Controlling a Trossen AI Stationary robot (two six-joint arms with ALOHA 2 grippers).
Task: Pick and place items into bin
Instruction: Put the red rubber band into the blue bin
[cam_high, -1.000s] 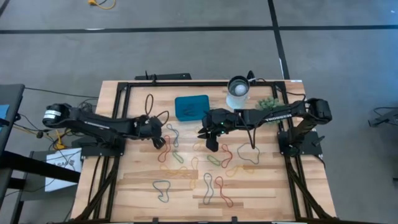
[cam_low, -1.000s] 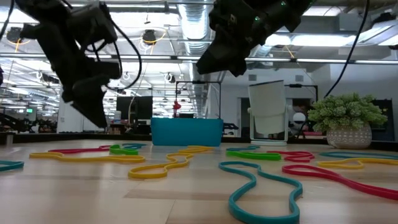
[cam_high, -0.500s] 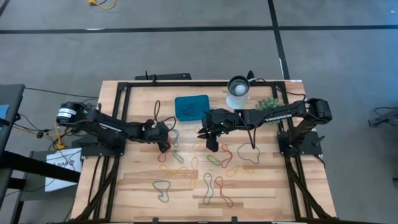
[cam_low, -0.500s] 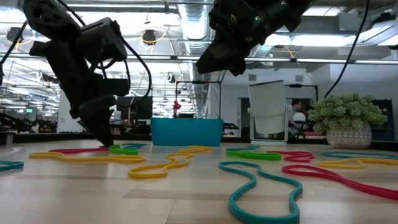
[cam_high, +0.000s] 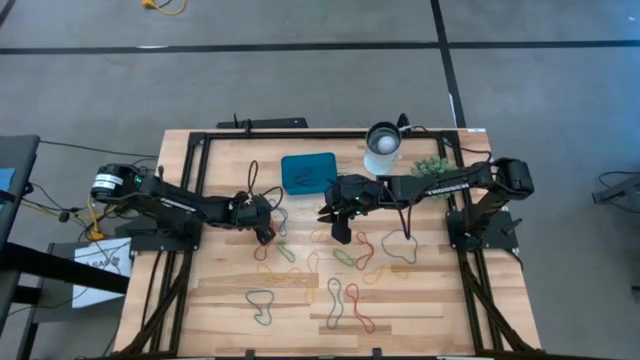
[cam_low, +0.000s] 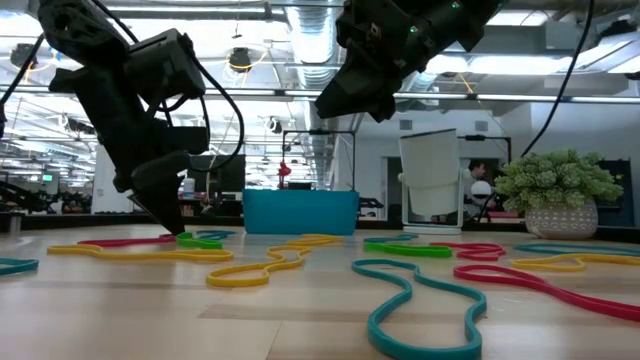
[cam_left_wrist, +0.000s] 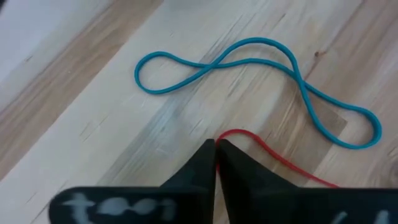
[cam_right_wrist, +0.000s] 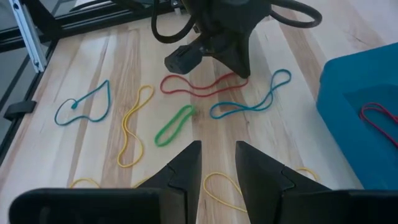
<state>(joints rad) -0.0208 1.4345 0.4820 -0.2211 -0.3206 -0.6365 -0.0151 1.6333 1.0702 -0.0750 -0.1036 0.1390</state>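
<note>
Several rubber bands in red, yellow, green, teal and grey lie scattered on the wooden table. The teal bin (cam_high: 308, 171) sits toward the far edge, and one red band (cam_right_wrist: 379, 115) lies inside it. My left gripper (cam_high: 265, 233) is down at the table, left of and nearer than the bin, shut on a red band (cam_right_wrist: 199, 86). A teal band (cam_left_wrist: 249, 62) lies just beyond it. My right gripper (cam_high: 338, 235) hangs open above the table, to the right of the left one and near the bin's right side, touching nothing. My left gripper pinches the looped end of the red band (cam_left_wrist: 233, 132) between its two fingertips (cam_left_wrist: 205, 162). The fingers come slanting down from above and from the table's left. The band lies flat on the table and trails away from the fingers.
A white-and-metal cup (cam_high: 383, 140) and a small green plant (cam_high: 432, 165) stand at the far right. Black frame rails (cam_high: 190, 190) run along the table's sides. More bands lie toward the near edge, such as a teal one (cam_low: 420, 300) and a yellow one (cam_low: 260, 270).
My left gripper has moved toward the table's right and down until its fingertips reached the table at the red band. In the last half second it has stayed there. My right arm has kept still.
</note>
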